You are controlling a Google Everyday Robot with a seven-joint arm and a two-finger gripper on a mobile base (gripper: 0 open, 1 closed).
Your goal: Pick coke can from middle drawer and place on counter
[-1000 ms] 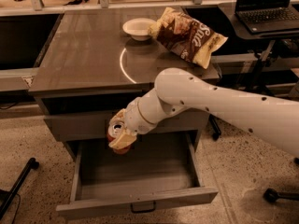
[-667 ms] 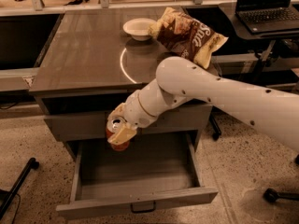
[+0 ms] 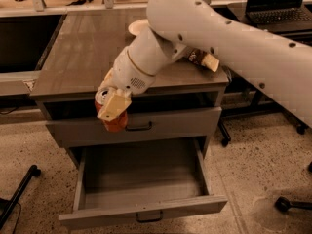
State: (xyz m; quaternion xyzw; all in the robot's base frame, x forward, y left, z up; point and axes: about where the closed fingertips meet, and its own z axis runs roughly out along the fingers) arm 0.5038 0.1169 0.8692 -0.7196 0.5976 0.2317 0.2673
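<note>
The coke can (image 3: 115,124) is red with a silver top and is tilted in my gripper (image 3: 111,109). The gripper is shut on it and holds it in front of the cabinet, at the counter's front edge and over the upper drawer front. The middle drawer (image 3: 146,213) is pulled open below and nothing shows inside it. The counter (image 3: 80,52) is the glossy grey-brown top behind the can. My white arm reaches in from the upper right across the counter.
A pale bowl (image 3: 138,27) sits at the back of the counter, and a chip bag (image 3: 204,61) is mostly hidden behind my arm. The closed upper drawer front (image 3: 175,126) has a dark handle. A laptop (image 3: 278,4) is on the desk at right, and a chair caster (image 3: 284,204) on the floor.
The gripper has lifted the can higher, from in front of the upper drawer up to the counter's edge. My arm now covers most of the chip bag.
</note>
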